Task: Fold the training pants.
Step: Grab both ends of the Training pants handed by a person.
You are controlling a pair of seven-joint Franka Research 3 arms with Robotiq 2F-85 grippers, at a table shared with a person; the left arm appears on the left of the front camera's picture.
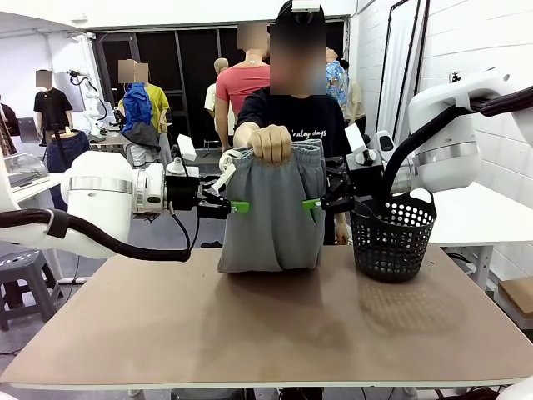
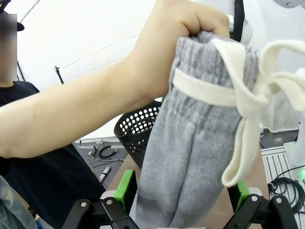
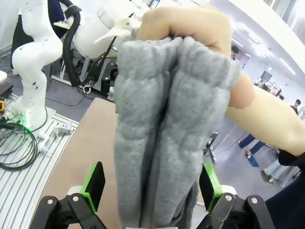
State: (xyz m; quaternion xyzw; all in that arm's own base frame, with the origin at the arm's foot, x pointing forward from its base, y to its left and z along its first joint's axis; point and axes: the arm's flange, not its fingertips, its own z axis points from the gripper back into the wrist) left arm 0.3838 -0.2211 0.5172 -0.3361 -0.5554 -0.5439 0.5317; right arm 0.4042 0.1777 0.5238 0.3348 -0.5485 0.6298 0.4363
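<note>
Front view: the training pants (image 1: 271,217) hang bunched from the person's hand (image 1: 271,143), which grips the gathered waistband at 12 o'clock of the bundle. The lower end appears to rest on the tabletop (image 1: 250,325). The left gripper (image 1: 236,206) stands at the bundle's 9 o'clock edge and the right gripper (image 1: 312,204) at its 3 o'clock edge, with a black basket (image 1: 391,242) beyond at 3 o'clock.

In both wrist views the jaws stand wide, the green pads (image 2: 126,186) flanking the hanging cloth and clamping nothing.

I judge the jersey light, soft and limp. It will sag wherever unsupported, and is neither slippery nor fragile. The white drawstring (image 2: 248,105) dangles loose and may snag. The best hold is probably a pinch through all layers at each side edge, just under the thick waistband, whose elastic gives the pads a ridge.
</note>
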